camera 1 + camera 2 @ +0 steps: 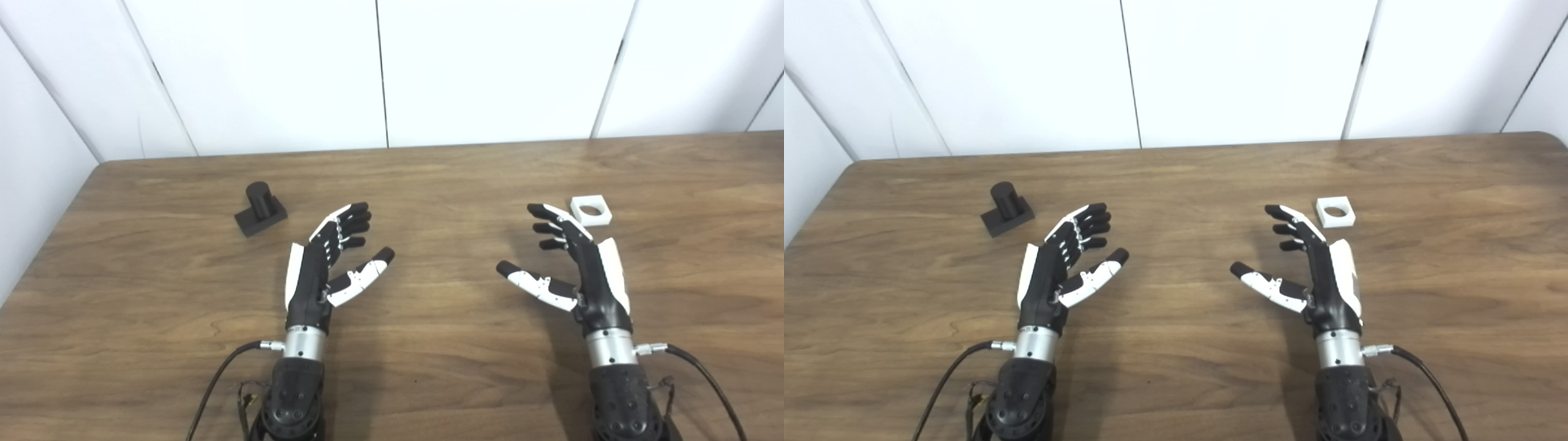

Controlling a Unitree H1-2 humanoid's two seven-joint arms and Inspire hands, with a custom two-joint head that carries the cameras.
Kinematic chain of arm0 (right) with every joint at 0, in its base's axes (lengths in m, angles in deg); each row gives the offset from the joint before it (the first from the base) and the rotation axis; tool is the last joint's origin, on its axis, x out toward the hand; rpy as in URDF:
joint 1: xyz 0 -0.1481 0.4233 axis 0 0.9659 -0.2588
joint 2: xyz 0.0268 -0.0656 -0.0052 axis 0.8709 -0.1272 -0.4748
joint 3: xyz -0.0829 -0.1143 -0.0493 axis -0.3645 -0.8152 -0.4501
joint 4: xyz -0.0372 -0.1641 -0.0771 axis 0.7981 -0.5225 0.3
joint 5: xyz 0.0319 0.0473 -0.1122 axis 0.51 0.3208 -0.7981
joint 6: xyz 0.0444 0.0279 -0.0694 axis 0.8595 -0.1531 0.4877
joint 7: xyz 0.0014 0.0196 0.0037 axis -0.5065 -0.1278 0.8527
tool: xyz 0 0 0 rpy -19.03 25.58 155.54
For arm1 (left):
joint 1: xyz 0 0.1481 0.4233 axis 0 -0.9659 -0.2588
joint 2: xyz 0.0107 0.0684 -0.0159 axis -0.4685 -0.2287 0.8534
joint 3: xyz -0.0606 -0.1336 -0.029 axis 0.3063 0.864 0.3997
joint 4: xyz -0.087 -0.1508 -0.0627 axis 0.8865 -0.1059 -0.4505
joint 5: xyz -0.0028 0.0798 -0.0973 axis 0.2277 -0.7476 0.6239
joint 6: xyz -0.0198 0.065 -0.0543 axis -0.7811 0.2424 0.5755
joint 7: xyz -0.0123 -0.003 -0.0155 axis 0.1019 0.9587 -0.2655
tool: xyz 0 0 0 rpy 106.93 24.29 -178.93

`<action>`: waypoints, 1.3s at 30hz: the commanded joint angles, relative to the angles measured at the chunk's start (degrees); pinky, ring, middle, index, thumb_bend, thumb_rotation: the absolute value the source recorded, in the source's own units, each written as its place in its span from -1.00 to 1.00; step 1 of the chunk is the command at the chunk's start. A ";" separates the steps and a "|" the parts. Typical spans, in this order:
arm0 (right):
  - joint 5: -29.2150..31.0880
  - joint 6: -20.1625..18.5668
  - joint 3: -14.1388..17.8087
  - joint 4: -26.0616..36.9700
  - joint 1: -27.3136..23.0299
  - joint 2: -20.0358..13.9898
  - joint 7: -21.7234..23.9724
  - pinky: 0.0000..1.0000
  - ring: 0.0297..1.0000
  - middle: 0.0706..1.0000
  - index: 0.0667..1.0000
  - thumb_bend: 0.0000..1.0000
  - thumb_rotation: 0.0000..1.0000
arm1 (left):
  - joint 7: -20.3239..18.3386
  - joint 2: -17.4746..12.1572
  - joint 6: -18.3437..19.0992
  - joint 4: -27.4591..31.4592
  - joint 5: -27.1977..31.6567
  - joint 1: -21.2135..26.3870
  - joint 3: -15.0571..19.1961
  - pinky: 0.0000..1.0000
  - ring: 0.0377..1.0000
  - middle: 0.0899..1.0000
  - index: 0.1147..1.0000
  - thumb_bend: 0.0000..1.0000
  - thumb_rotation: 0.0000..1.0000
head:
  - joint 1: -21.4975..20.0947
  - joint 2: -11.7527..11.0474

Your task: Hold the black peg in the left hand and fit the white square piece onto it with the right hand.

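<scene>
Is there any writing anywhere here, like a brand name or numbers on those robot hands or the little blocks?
None can be read.
Left hand and right hand: no lettering shows in either view.
Black peg and white square piece: plain, unmarked.
Table and wall panels: bare.

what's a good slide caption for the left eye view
Both open robot hands, left and right, wait above the wooden table; black peg and white square piece lie untouched.
</scene>
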 commanded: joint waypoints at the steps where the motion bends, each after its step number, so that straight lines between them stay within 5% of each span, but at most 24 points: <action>1: 0.11 1.40 1.03 0.93 -0.97 -1.01 -0.02 0.30 0.49 0.59 0.52 0.34 -0.35 | 0.30 -0.33 -0.44 -1.61 -0.08 -1.37 0.22 0.41 0.50 0.50 0.46 0.26 -0.59 | 2.30 -0.20; 11: 3.17 3.68 3.29 -1.11 -0.73 -4.06 0.52 0.30 0.49 0.59 0.54 0.32 -0.31 | 2.13 2.21 -1.42 -4.83 -2.82 -0.76 -1.32 0.39 0.50 0.52 0.46 0.25 -0.62 | 13.90 -2.79; 22: 4.26 3.11 4.00 -1.92 -0.72 -5.06 1.05 0.34 0.49 0.58 0.54 0.37 -0.27 | 3.29 2.42 -3.26 -6.81 -3.11 0.22 -1.44 0.29 0.47 0.49 0.41 0.29 -0.66 | 13.87 -3.04; 24: 4.60 3.05 4.03 -1.95 -0.65 -5.20 1.30 0.35 0.50 0.59 0.54 0.39 -0.23 | 3.88 2.81 -3.38 -6.80 -2.78 0.26 -0.93 0.01 0.22 0.35 0.35 0.25 -0.80 | 13.87 -3.04; 26: 4.79 3.17 4.10 -2.09 -0.63 -5.25 1.36 0.35 0.51 0.58 0.54 0.41 -0.21 | 4.09 2.89 -3.26 -6.54 -2.73 0.26 -0.64 -0.06 0.17 0.32 0.35 0.21 -0.89 | 13.87 -3.04; 34: 5.14 3.27 4.13 -2.03 -0.70 -5.57 1.88 0.34 0.50 0.58 0.53 0.42 -0.21 | 1.60 0.44 -2.89 -3.19 -2.42 0.05 -0.85 0.18 0.36 0.40 0.36 0.12 -0.89 | 14.25 -2.82; 39: 5.28 3.94 4.41 -2.61 -0.95 -5.81 1.77 0.28 0.46 0.56 0.52 0.42 -0.23 | 0.04 -2.64 0.56 -0.09 -5.27 0.61 -1.12 0.23 0.41 0.41 0.29 0.19 -0.85 | 14.45 -2.63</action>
